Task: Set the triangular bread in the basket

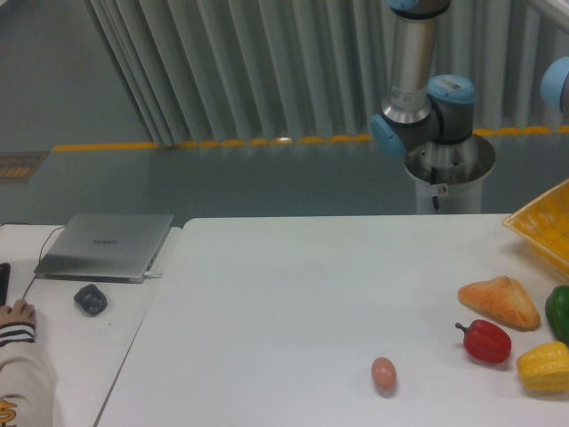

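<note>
The triangular bread point(500, 302) is a golden-orange puffy pastry lying on the white table at the right. The yellow latticed basket point(544, 225) shows only partly at the right edge, behind the bread. Only the arm's base, lower joints point(427, 120) and a bit of its wrist show at the back right. The gripper itself is out of view past the right edge of the frame.
A red pepper point(486, 342) lies just in front of the bread, a yellow pepper point(544, 366) and a green pepper point(560, 311) at the right edge, a tan egg point(383, 374) near the front. A laptop point(107, 246), a mouse point(90, 299) and a person's hand point(16, 313) are at the left.
</note>
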Available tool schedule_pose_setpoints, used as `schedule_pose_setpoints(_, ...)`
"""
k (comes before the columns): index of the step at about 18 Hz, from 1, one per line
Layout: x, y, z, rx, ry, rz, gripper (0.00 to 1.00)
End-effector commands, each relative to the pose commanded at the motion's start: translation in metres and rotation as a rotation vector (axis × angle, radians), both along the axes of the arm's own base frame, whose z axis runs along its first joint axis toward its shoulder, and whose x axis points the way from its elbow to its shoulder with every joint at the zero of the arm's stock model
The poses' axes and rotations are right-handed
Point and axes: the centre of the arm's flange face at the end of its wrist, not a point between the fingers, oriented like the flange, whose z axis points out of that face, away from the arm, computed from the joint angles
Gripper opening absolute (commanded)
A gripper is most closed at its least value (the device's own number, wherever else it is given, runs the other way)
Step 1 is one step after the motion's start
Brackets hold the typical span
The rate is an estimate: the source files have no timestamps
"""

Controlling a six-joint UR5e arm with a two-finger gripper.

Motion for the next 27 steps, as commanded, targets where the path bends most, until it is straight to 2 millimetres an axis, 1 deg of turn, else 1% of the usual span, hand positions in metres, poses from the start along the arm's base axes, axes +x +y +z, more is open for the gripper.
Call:
schedule_pose_setpoints(11,0.002,0.002,0.0,0.004,0.002,0.001,1.0)
schedule_pose_setpoints(12,0.007,0.009,0.001,0.005,0.003,-0.009,1.0)
schedule_pose_setpoints(14,0.01,0.015,0.003,0.007,0.006,-0.014,1.0)
schedule_pose_setpoints(15,0.013,0.017,0.004,0.011,0.008,0.004,1.0)
schedule_pose_setpoints(17,0.024,0.032,0.009,0.019,0.018,0.027,1.0)
schedule_pose_setpoints(19,0.029,0.039,0.01,0.02,0.021,0.059,1.0)
schedule_pose_setpoints(22,0.044,0.053,0.015,0.035,0.024,0.111,1.0)
schedule_pose_setpoints(24,0.057,0.071,0.017,0.043,0.027,0.152,1.0)
schedule_pose_setpoints(27,0.08,0.1,0.013,0.058,0.03,0.218,1.0)
